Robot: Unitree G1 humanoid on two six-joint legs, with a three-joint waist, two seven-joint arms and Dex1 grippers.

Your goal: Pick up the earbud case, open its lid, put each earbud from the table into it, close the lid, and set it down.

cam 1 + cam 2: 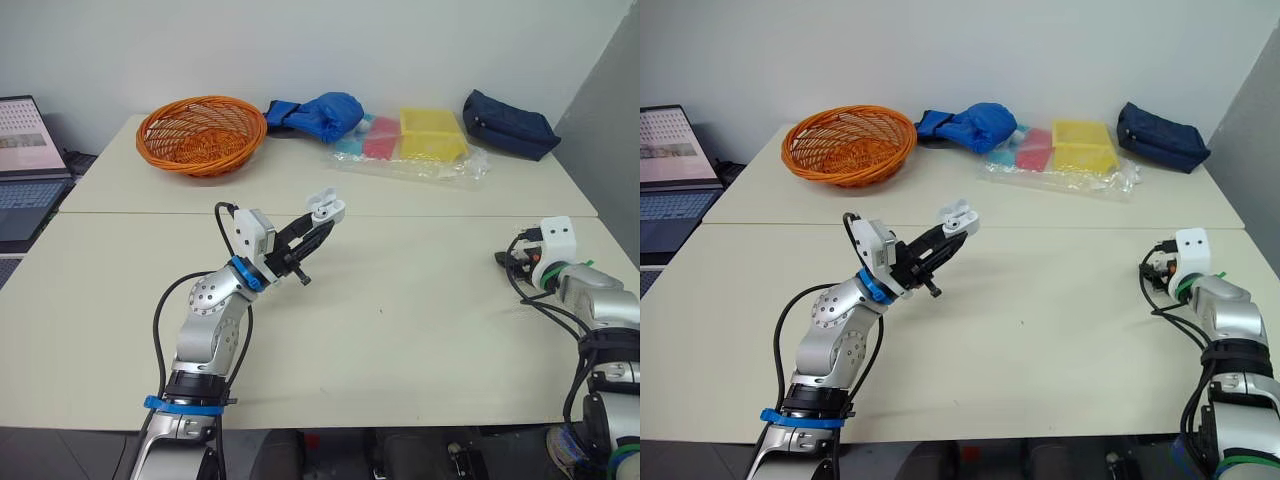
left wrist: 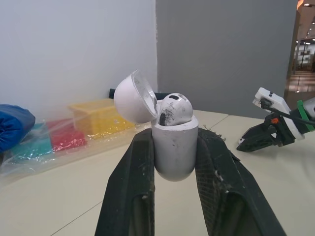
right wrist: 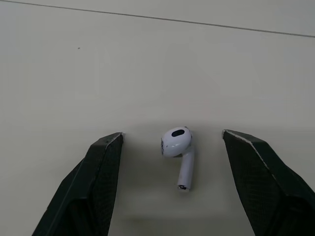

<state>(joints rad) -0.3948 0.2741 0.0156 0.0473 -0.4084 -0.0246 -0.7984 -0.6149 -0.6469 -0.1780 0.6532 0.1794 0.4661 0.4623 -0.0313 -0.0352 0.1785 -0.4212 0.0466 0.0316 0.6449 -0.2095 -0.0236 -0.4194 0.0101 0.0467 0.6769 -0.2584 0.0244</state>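
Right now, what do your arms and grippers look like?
Both are silver with black cables and white wrist boxes. The left arm has blue rings, the right arm a green one. The left gripper and right gripper each have two black fingers.

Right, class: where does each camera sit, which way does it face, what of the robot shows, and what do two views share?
Left eye view: on the head, facing forward and down over the table; both arms show, the left gripper holding the earbud case.
Right eye view: the head's other eye, same scene.
Left wrist view: along the left fingers clamping the open-lidded case, toward the right gripper.
Right wrist view: down between its spread fingers at an earbud on the table.
Shared: both wrist views show the right gripper.
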